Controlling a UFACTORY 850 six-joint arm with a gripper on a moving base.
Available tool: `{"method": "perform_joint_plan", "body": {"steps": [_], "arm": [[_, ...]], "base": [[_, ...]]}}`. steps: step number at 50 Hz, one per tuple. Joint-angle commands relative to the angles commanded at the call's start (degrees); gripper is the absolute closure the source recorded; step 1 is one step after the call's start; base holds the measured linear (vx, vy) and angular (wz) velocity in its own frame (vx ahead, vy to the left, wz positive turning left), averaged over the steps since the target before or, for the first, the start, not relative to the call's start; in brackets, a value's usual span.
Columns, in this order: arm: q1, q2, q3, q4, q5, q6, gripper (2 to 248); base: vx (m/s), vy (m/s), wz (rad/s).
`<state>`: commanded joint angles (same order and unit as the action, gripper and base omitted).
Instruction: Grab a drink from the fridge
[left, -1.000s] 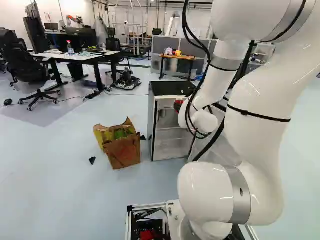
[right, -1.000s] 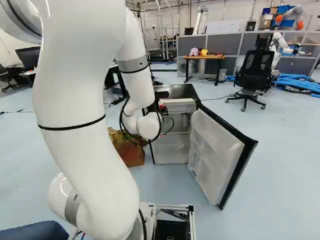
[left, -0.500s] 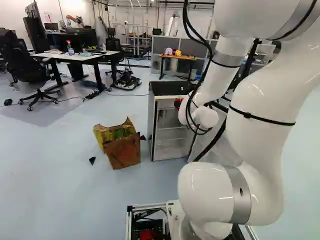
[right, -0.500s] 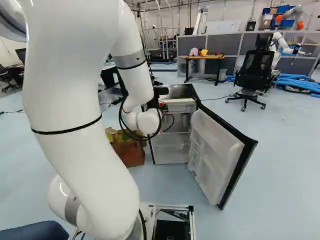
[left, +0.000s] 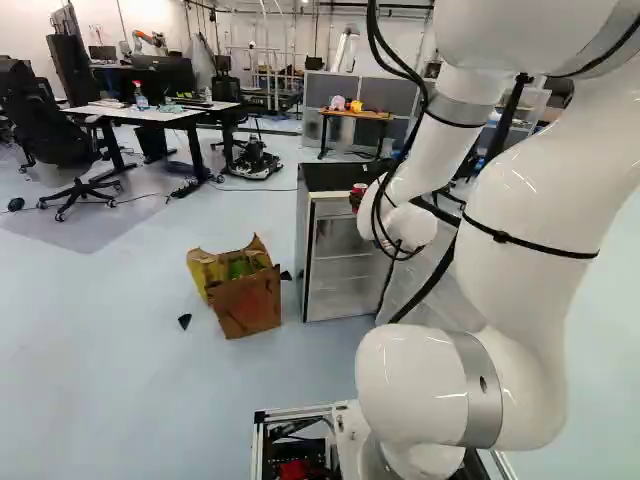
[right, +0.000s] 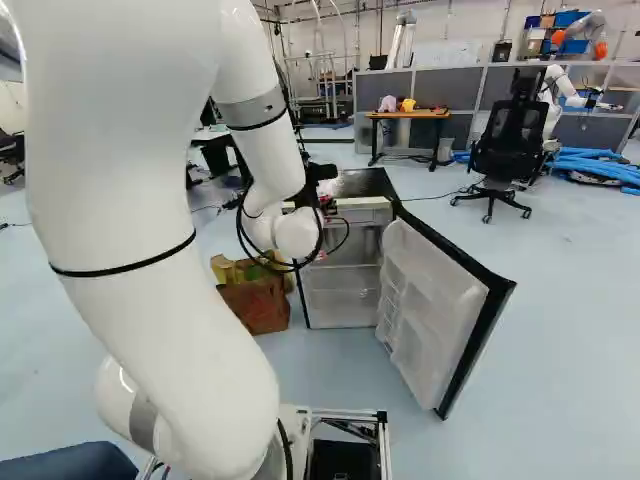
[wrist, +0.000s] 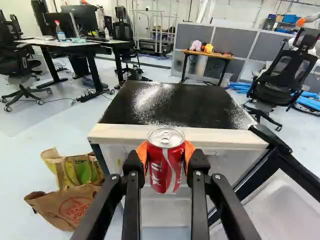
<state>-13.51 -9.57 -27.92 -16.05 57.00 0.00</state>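
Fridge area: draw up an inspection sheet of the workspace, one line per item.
Surface: fridge top black and glossy, with pale speckling.
Job's things: red can upright before the top's front edge; fridge door swung open.
Clutter: brown paper bag and yellow-green bag together on the floor beside the fridge; small black piece nearby.
Gripper: shut on the can, an orange pad at each side.
Cables: black cables run along the arm and loop near its wrist.
Surroundings: office chair, blue tubes and another robot beyond the fridge.
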Motion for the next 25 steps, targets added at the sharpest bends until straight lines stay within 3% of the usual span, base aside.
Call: {"method": "perform_joint_plan", "body": {"steps": [25], "arm": [[0.5,0.7,-3.0,1.7,0.0,0.0,156]], "base": [[0.0,0.0,0.0]]}}
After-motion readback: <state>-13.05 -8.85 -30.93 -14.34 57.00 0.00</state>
